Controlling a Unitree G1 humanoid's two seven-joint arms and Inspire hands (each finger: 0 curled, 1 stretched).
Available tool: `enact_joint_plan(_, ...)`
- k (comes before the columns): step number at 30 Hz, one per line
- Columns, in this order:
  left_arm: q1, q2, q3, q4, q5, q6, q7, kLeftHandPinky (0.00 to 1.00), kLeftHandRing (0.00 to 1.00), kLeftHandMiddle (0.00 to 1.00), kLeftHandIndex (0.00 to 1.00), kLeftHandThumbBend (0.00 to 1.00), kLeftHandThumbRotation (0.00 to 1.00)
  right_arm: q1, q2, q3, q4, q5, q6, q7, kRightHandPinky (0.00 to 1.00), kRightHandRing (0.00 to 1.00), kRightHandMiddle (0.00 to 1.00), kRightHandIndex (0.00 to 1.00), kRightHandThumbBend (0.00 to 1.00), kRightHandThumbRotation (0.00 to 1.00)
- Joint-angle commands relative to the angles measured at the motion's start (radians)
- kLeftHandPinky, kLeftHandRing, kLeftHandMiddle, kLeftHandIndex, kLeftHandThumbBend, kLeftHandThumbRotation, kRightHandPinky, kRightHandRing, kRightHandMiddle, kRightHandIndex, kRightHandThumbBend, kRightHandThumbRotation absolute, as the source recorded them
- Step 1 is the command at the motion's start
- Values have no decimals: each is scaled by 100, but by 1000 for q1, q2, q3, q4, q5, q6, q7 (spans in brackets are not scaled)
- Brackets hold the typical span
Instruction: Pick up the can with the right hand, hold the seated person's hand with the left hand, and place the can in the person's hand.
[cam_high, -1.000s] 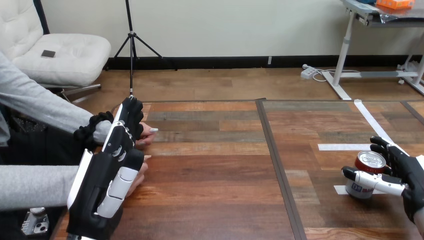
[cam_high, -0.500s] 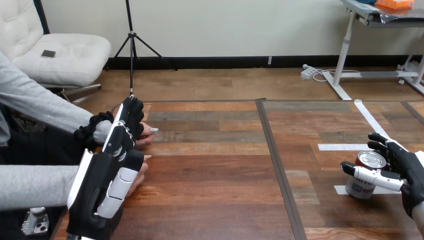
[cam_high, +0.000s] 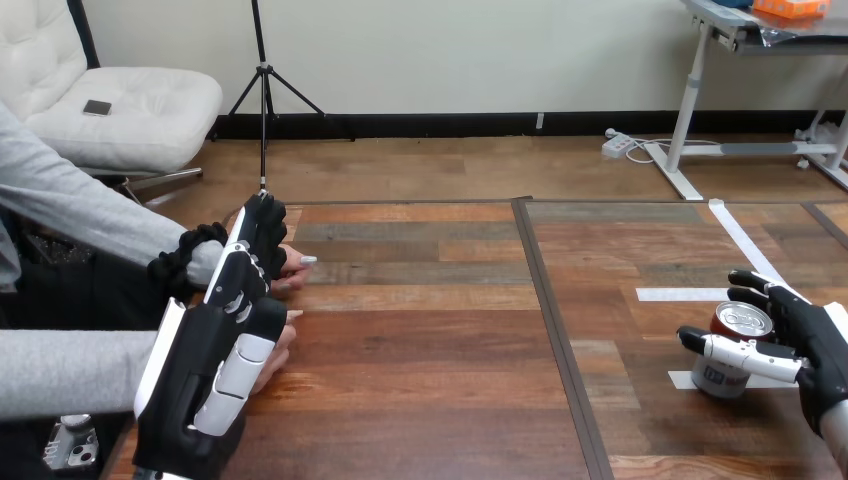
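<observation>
At the right side of the table (cam_high: 430, 330) we see the can (cam_high: 740, 322) standing upright on a white tape mark (cam_high: 683, 380), likely its set starting spot. The right robot hand (cam_high: 810, 345) is open around it, thumb across the front and fingers behind, not yet closed in a grasp; the can is not yet raised. Its label is white with blue print under a red band, too small for us to read. Well apart at the left, the left robot hand (cam_high: 215, 350) stands over the person's farther hand (cam_high: 292, 265) and nearer hand (cam_high: 280, 345), placed to take one; whether it grips we cannot tell.
</observation>
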Motion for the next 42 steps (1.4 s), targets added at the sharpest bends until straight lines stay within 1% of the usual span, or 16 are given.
enact_joint_plan(1,-43,15,12,-35,4,3,4,100,100,100,100,78,86,-86,-22,15,-1,-14,-7,-27,87,88,85,84,100,22)
enact_joint_plan(4,-43,15,12,-36,7,2,6,100,100,100,100,78,86,-88,-23,18,0,-18,-2,-30,85,87,84,84,100,21)
enact_joint_plan(6,-43,14,12,-36,4,1,5,100,100,100,100,76,85,-89,-23,19,1,-21,-2,-32,83,86,84,84,100,20)
enact_joint_plan(9,-52,16,13,-20,0,-22,-4,100,100,100,100,74,85,-92,-25,23,3,-27,1,-36,82,86,84,83,100,20)
enact_joint_plan(12,-50,16,13,-25,-3,-13,-3,100,100,100,100,74,85,-94,-23,19,4,-19,5,-28,81,86,84,83,100,19)
enact_joint_plan(15,-50,12,14,-28,-4,-13,1,100,100,100,100,75,85,-94,-22,23,-2,-20,22,-32,80,86,84,83,100,17)
enact_joint_plan(19,-49,14,15,-29,0,-11,2,100,100,100,100,74,85,-93,-19,15,-2,-4,21,-14,81,86,84,83,100,13)
enact_joint_plan(22,-51,15,17,-23,9,-18,6,100,100,100,100,75,85,-92,-18,16,-2,-3,20,-14,82,86,84,83,100,10)
enact_joint_plan(25,-52,13,17,-22,10,-21,8,100,100,100,100,75,86,-91,-23,25,0,-16,19,-21,83,87,84,83,100,7)
enact_joint_plan(28,-49,14,16,-27,5,-16,6,100,100,100,100,75,86,-90,-21,22,0,-10,18,-15,84,86,84,83,100,6)
enact_joint_plan(31,-49,10,15,-30,2,-15,8,100,100,100,100,75,86,-90,-28,36,1,-29,22,-29,84,86,84,83,100,6)
enact_joint_plan(34,-44,6,14,-41,6,-6,17,100,100,100,100,74,86,-91,-27,32,1,-22,29,-17,83,86,83,83,100,4)
enact_joint_plan(37,-42,13,12,-46,5,-1,14,100,100,100,100,74,86,-87,-30,36,-1,-27,25,-21,83,86,83,82,100,3)
enact_joint_plan(42,-44,11,13,-42,7,-9,19,100,100,100,100,72,86,-86,-34,40,-2,-32,21,-23,83,86,83,82,100,1)
